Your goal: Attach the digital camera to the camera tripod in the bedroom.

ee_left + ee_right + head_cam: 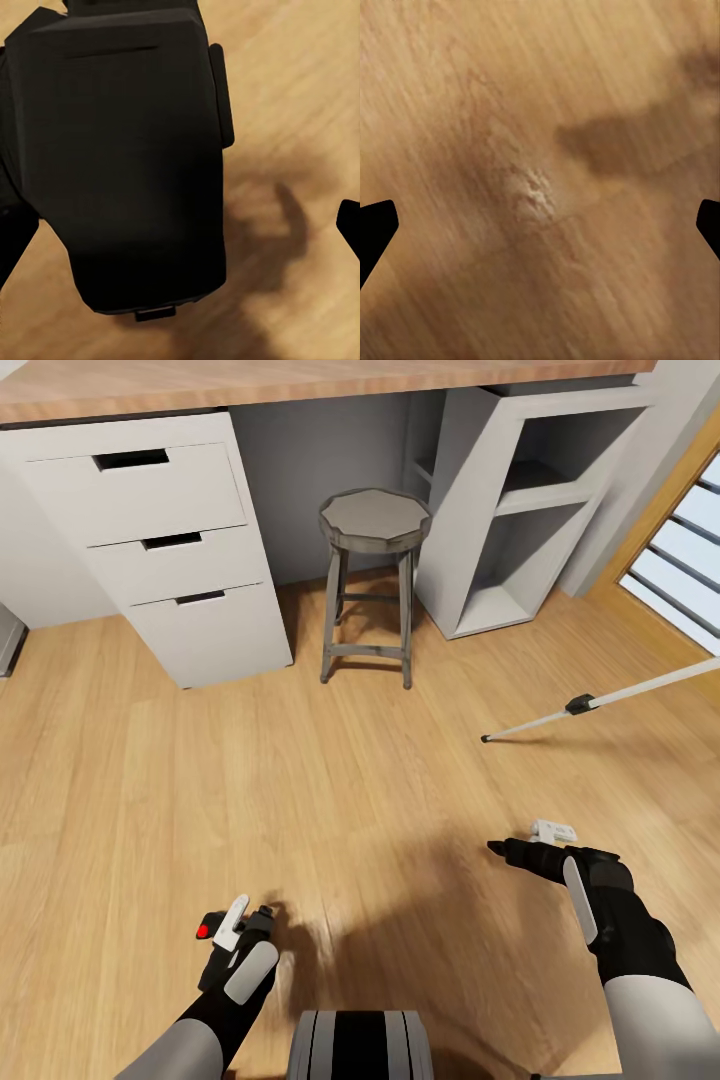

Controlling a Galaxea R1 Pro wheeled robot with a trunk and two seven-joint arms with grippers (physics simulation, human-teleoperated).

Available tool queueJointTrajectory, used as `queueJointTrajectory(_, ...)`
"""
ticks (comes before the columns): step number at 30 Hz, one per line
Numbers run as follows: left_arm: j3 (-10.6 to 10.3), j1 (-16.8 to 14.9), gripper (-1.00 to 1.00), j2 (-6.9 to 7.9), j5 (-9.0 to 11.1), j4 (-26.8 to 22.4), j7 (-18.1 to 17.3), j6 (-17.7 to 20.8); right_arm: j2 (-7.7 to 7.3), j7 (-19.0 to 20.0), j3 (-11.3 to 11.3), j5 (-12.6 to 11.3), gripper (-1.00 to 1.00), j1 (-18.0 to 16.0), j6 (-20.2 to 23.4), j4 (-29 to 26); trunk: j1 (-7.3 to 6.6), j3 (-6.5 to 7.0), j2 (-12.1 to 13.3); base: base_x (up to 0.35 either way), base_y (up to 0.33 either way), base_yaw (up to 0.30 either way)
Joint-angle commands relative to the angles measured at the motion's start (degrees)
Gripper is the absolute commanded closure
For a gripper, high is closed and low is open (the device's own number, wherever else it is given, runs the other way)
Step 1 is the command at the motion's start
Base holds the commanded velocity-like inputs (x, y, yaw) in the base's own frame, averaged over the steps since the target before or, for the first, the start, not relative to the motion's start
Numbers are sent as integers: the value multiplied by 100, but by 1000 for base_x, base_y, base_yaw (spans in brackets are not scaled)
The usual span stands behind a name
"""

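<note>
Clearly, digital camera point(120, 157) sits between left gripper's point(238, 930) wide-open fingers point(235, 920)

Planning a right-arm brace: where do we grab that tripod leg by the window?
Likely the camera tripod leg's thicker silver-white tube, just beyond the black joint. Come from above, open right gripper jaws straddling it: thin, straight, slanted tube.

I'm seeing a matte black digital camera point(127, 165) with a red button, a silver-white tripod leg point(600, 702) with black joint and foot, a grey stool point(374, 520), white drawers point(160, 550), and honey-toned, grained wood floor point(300, 790).
</note>
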Motion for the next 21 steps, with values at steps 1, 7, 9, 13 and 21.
queueJointTrajectory(1,-48,-1,-100,6,54,0,35,-43,1,12,-8,-16,-100,-2,31,-5,-1,-4,-1,0,0,0)
queueJointTrajectory(7,-48,-1,-100,6,54,5,39,-45,1,12,-8,-16,-100,-1,31,-5,-1,-4,-1,0,0,0)
queueJointTrajectory(9,-46,-2,-100,6,54,5,39,-46,1,12,-8,-16,-100,-1,31,-5,-1,-4,-1,0,0,0)
queueJointTrajectory(13,-48,3,100,6,58,6,39,-45,1,12,-8,-16,-100,-2,31,-5,-1,-4,-1,0,0,0)
queueJointTrajectory(21,-48,0,100,6,61,-5,37,-45,3,12,-8,-16,-100,-1,32,-5,-1,-4,-1,0,0,0)
